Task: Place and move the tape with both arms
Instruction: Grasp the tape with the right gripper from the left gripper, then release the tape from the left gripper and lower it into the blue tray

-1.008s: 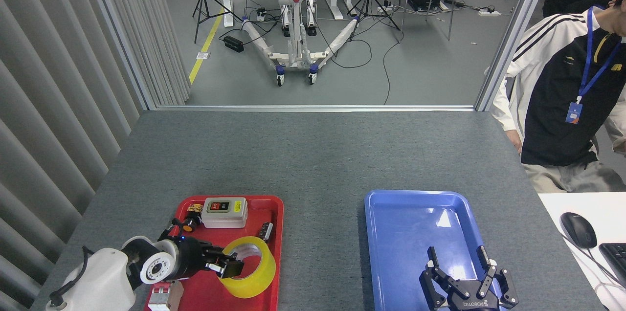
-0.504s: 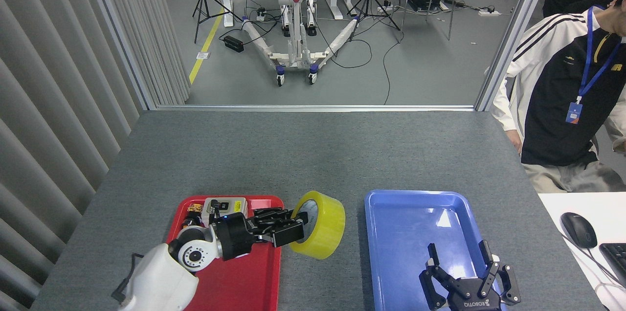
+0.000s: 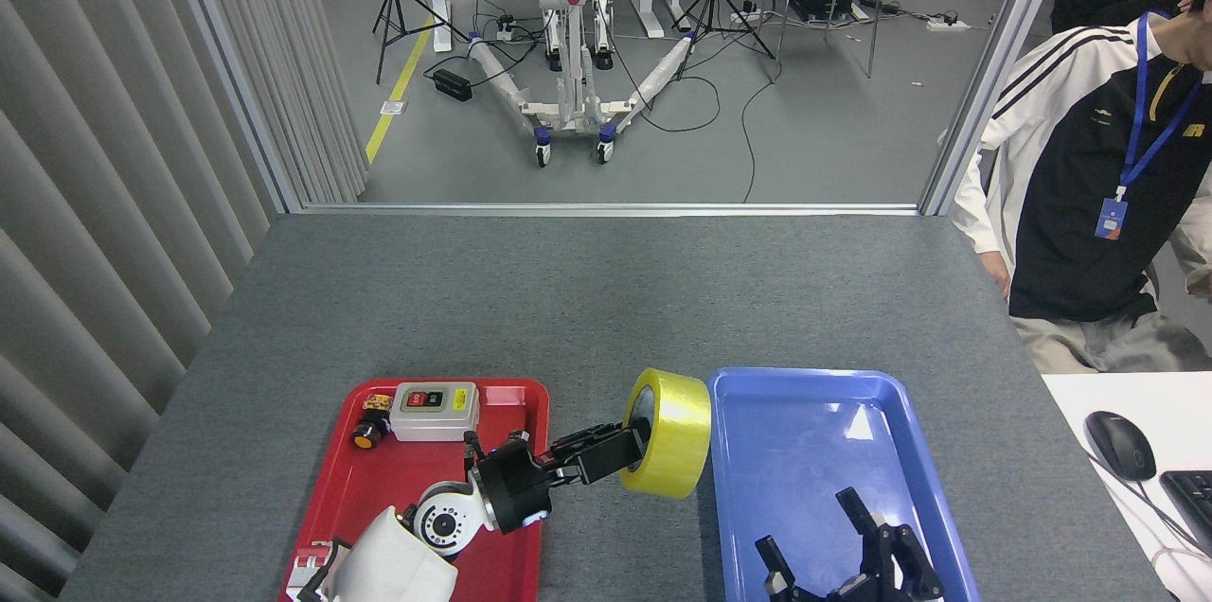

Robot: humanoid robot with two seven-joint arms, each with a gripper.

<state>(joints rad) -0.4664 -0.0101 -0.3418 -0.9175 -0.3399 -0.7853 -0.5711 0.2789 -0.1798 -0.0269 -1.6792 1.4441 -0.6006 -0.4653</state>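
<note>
Your left pincer (image 3: 632, 446) is clamped on the tape (image 3: 668, 433), one finger through the core and the other outside the yellow band. The roll is held on edge in the lower middle of the frame, over the strip of grey surface (image 3: 606, 299) between the red tray (image 3: 379, 507) and the blue tray (image 3: 805, 460). Its right face sits just beside the blue tray's left rim; whether it touches, you cannot tell from here.

The roll's axis runs roughly left to right, slightly tilted, in line with your left forearm. Your right pincer (image 3: 857, 550) sits at the bottom edge, right of centre, over the blue tray's near end, fingers spread wide and holding nothing. The tape lies up and to the left of it, so a handover would likely mean bringing that arm toward the roll's open right face.

The red tray also holds a grey switch box (image 3: 436, 411) and an orange-capped button (image 3: 365, 436). Beyond the surface, a wheeled stand (image 3: 571, 34) and cables sit on the floor, and a seated person (image 3: 1089, 204) is at the right edge.
</note>
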